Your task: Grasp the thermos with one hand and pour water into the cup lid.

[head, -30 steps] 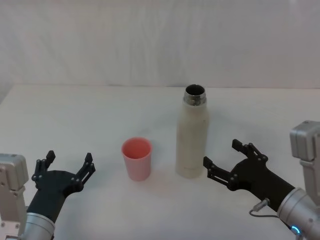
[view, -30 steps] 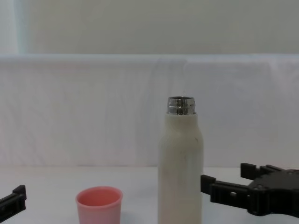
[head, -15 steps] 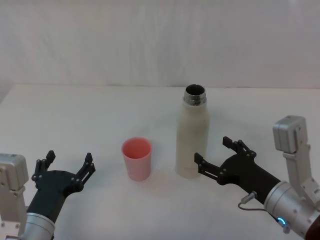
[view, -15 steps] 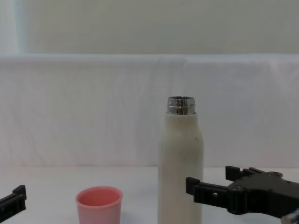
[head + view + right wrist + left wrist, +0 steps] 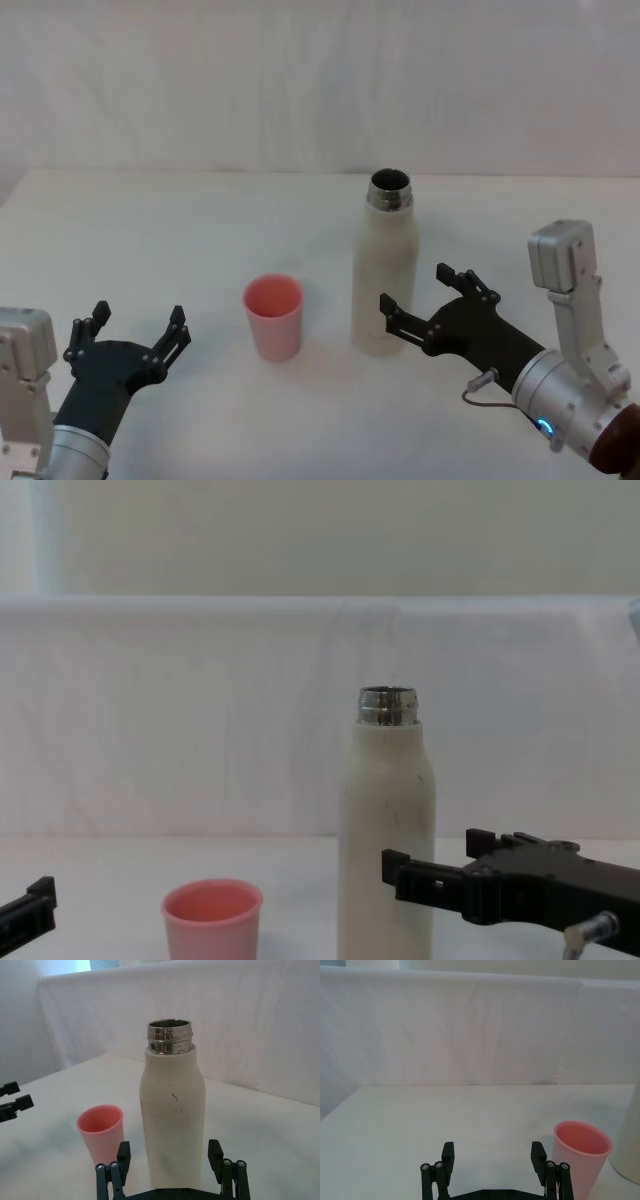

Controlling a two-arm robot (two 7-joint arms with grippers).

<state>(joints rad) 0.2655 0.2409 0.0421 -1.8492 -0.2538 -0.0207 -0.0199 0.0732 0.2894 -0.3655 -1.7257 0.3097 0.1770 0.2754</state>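
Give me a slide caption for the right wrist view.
Open right gripper pointing at the upright thermos, pink cup lid standing beside it.

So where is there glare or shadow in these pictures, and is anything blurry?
Right wrist view: bright highlights on the steel neck of the thermos. Head view: soft, faint shadows on the table under the thermos and the cup lid; lighting is even. Chest view: the right gripper close to the lens looks slightly soft.
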